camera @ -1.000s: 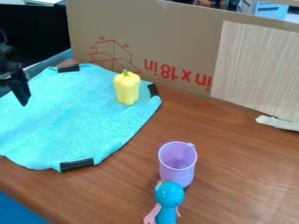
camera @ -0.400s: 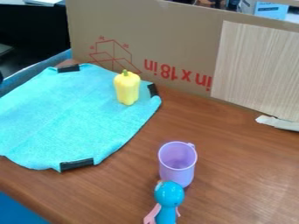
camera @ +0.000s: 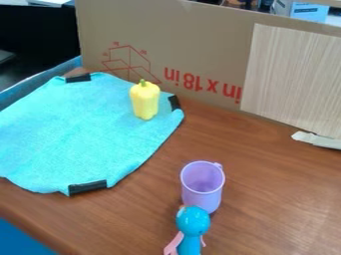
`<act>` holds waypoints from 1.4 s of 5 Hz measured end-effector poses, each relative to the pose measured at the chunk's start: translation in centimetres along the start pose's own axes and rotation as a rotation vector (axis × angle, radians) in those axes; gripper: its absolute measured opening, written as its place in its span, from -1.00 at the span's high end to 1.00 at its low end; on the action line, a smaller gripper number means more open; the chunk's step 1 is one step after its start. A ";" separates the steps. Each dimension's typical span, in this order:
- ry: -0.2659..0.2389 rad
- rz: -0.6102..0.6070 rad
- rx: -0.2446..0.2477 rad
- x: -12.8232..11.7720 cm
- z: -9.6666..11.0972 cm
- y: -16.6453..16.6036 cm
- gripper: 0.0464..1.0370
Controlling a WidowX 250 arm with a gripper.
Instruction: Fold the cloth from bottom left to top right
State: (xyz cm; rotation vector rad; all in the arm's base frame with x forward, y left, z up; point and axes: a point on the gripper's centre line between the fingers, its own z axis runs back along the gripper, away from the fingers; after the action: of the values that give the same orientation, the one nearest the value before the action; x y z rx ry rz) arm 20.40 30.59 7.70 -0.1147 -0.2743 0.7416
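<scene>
The gripper is out of view, and we cannot tell whether it is wide, narrow or holding something. We see the cloth (camera: pixel 73 134) spread at the left of the table (camera: pixel 253 164), black strips (camera: pixel 87 188) at its edge and the yellow pepper (camera: pixel 145 102) upright on it. Nearer us stand the purple cup (camera: pixel 202 187) and blue toy (camera: pixel 193 221); behind rises the cardboard (camera: pixel 180 30).
</scene>
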 end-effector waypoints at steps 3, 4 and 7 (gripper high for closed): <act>-0.050 -0.003 0.108 -0.3 -4.5 0.4 -0.93; -0.075 -0.003 0.125 0.0 -5.1 0.7 -0.80; -0.039 -0.011 0.038 -0.7 -4.9 -0.3 0.73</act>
State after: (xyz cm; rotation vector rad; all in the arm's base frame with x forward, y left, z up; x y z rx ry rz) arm 21.55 29.87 2.92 -0.0628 -0.2975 0.7381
